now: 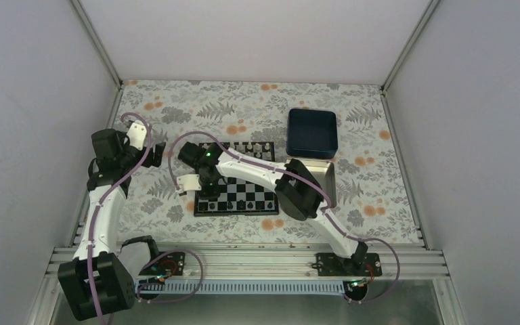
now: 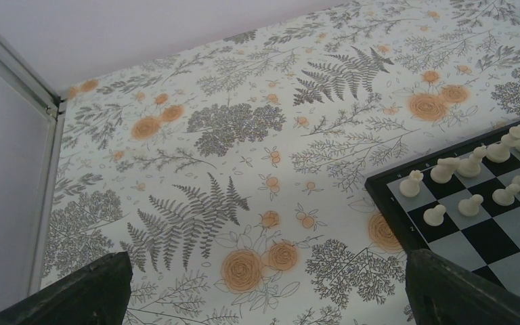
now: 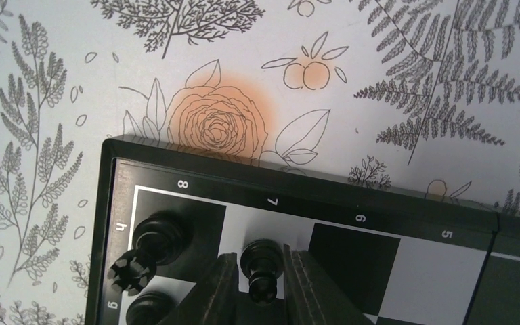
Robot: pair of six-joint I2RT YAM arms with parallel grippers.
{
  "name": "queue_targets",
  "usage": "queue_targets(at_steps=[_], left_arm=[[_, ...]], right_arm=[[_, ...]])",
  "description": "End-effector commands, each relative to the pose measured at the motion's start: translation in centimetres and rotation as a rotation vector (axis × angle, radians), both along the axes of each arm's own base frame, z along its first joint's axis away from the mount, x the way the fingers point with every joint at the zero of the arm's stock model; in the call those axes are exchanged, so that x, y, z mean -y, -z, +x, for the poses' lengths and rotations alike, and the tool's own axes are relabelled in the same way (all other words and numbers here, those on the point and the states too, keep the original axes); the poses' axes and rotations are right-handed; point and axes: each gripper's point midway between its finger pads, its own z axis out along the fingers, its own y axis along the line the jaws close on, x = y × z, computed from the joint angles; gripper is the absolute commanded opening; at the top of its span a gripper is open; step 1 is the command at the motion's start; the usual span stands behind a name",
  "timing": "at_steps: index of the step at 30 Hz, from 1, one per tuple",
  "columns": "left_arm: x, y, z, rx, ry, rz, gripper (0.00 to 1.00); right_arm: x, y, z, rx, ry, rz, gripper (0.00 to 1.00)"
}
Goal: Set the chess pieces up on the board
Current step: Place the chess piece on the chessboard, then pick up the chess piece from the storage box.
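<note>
1. Far left, the left tool (image 2: 265, 271) hangs released, its dark fingers (image 2: 88, 291) spread wide above the floral-patterned tabletop (image 2: 196, 135), just off a corner of the board.
2. The small black-and-silver checked chessboard (image 1: 244, 193) lies mid-tabletop, and tiny white chess pieces (image 2: 470, 162) line its far rows.
3. At the board's near left corner, the right tool (image 3: 260, 254) brackets a tiny black pawn (image 3: 263, 284) standing upright on a pale square by the rim mark 7. Whether the fingers pinch it or merely flank it cannot be told.
4. Other tiny black chess pieces (image 3: 159, 233) stand just beside it on the corner squares.
5. To the right, a dark blue square tray (image 1: 311, 132) sits beyond a silver rectangular tray (image 1: 330, 179), which is half hidden by the right arm (image 1: 264, 175).
</note>
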Motion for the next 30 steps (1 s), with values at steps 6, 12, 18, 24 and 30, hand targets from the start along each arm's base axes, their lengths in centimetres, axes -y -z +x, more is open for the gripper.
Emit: queue_targets(at_steps=[6, 12, 18, 24, 30], left_arm=[[0.0, -0.5, 0.0, 0.029, 0.008, -0.007, 1.0], [-0.1, -0.6, 0.1, 0.03, 0.006, -0.006, 1.0], [0.0, -0.6, 0.1, 0.03, 0.006, -0.007, 1.0], [0.0, -0.5, 0.1, 0.024, 0.009, -0.012, 1.0], [-0.2, -0.5, 0.1, 0.024, -0.001, -0.01, 1.0]], right_arm=[[-0.4, -4.5, 1.9, 0.079, 0.055, 0.08, 0.43], [3.6, -11.6, 5.6, 0.173, 0.174, 0.145, 0.48], [13.0, -14.5, 9.4, 0.206, 0.379, 0.128, 0.49], [21.8, -13.3, 9.9, 0.178, 0.552, 0.106, 0.48], [27.1, -10.7, 9.4, 0.163, 0.674, 0.105, 0.47]])
